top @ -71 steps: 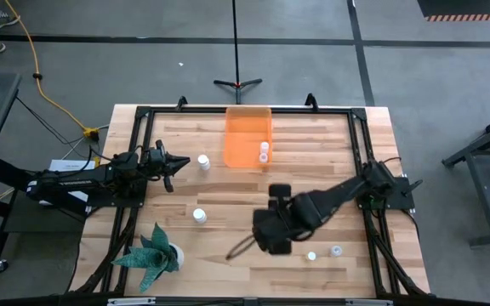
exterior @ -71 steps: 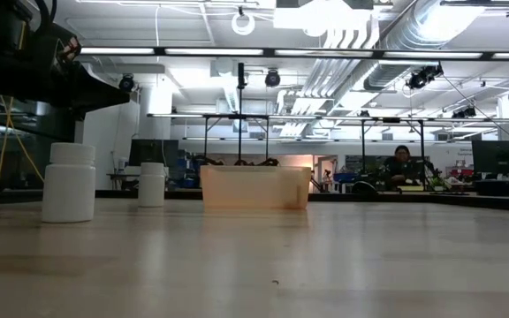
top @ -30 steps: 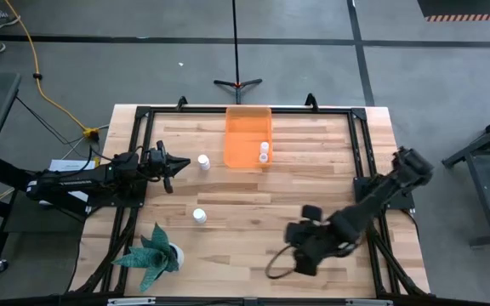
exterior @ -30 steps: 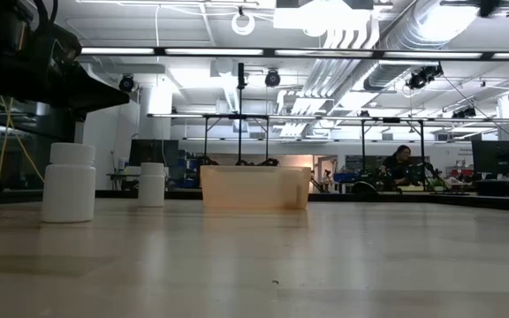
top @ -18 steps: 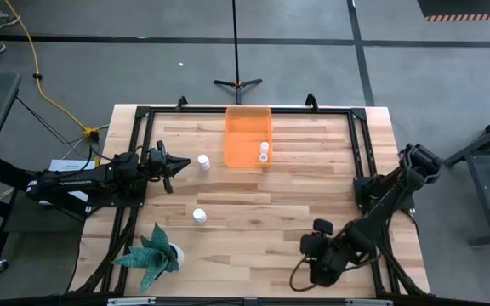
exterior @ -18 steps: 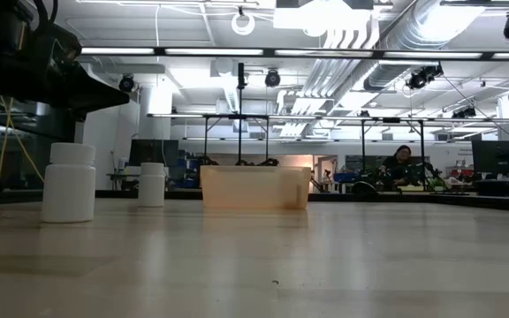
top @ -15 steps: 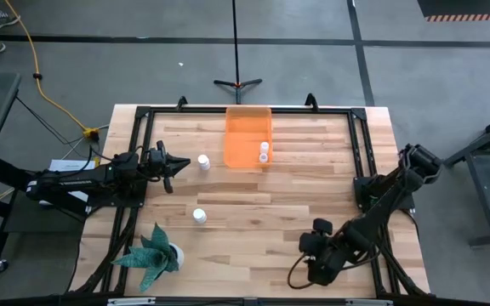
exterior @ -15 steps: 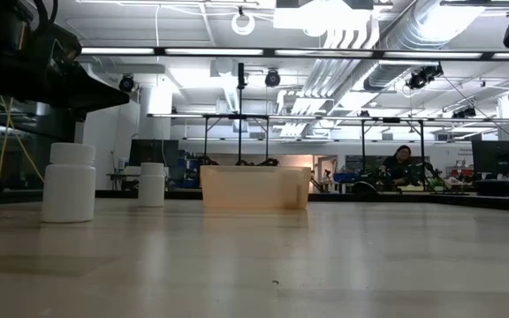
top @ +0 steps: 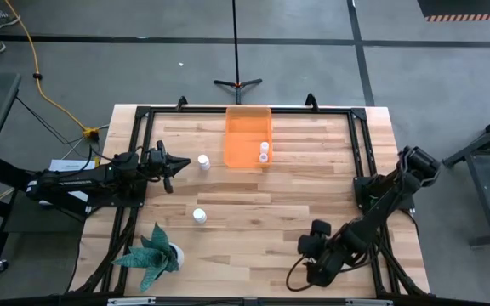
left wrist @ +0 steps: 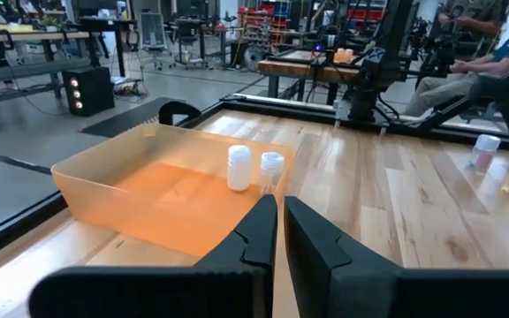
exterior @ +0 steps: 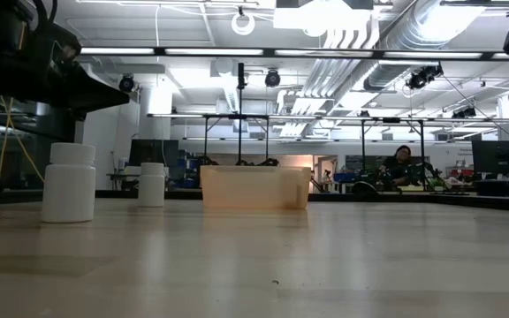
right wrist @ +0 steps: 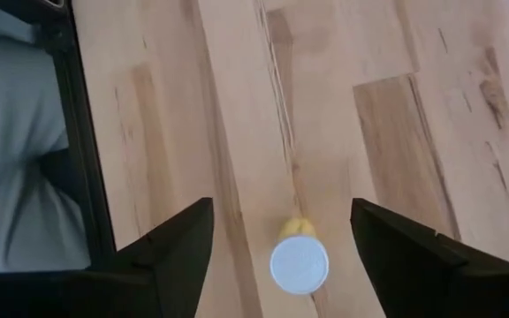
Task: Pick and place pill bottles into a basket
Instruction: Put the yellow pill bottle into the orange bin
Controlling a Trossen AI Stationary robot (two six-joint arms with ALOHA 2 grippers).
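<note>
Two pill bottles [top: 264, 151] in basket [top: 247, 134], four on table [top: 296, 204]

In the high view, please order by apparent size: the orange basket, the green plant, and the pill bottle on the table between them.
1. The orange basket, largest.
2. The green plant, somewhat smaller, though its spread leaves bring it close to the basket.
3. The pill bottle, clearly smallest.
</note>
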